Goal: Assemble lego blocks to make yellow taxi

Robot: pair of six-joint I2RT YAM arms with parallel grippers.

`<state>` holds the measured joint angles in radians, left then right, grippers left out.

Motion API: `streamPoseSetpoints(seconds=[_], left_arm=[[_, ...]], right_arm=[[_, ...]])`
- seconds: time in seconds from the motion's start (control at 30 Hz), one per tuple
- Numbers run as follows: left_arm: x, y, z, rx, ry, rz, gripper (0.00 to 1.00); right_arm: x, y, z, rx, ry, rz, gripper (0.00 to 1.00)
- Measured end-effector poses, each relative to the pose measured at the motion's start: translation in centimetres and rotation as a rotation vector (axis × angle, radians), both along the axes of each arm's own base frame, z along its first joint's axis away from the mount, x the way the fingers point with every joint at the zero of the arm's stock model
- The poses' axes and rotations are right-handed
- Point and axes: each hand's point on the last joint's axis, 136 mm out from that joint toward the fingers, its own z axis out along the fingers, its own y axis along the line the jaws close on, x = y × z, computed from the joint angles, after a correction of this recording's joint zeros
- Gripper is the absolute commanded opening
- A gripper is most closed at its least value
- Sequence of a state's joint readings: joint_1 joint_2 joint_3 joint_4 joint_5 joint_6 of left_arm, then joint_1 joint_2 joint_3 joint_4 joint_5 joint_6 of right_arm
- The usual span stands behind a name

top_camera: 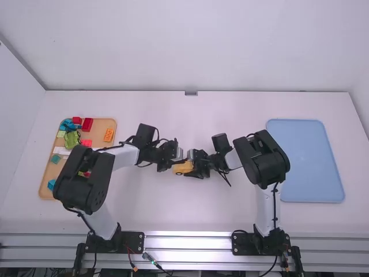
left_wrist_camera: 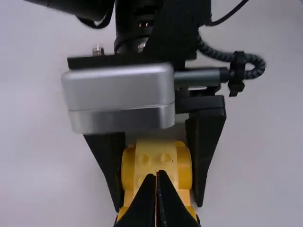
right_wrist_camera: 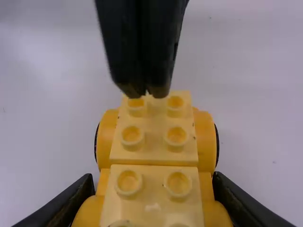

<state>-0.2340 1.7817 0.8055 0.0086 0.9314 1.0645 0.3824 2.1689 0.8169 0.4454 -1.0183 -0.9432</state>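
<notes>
Stage, by judgement: seating the pale-yellow studded bricks on the amber wheeled car base. Left claw closed, empty, tips at or just above the studs; contact uncertain. Base sits between the right claw's fingers, clamped by its sides. Next: straight downward press, right claw bracing.

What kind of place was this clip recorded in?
Probably a robotics lab or test station: two robot arms are bolted to a metal rail along a white table, with plain white walls around it.
</notes>
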Motion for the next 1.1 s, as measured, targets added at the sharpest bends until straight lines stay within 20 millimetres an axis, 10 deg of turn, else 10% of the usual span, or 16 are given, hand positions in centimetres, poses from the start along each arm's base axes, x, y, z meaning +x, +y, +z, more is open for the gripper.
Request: streamPoseSetpoints(seconds=[1.1], left_arm=[[-0.3, 0.1, -2.5, 0.011, 0.172, 0.013, 0.02]], right_arm=[[0.0, -0.1, 0.0, 0.003, -0.001, 0.0, 0.47]])
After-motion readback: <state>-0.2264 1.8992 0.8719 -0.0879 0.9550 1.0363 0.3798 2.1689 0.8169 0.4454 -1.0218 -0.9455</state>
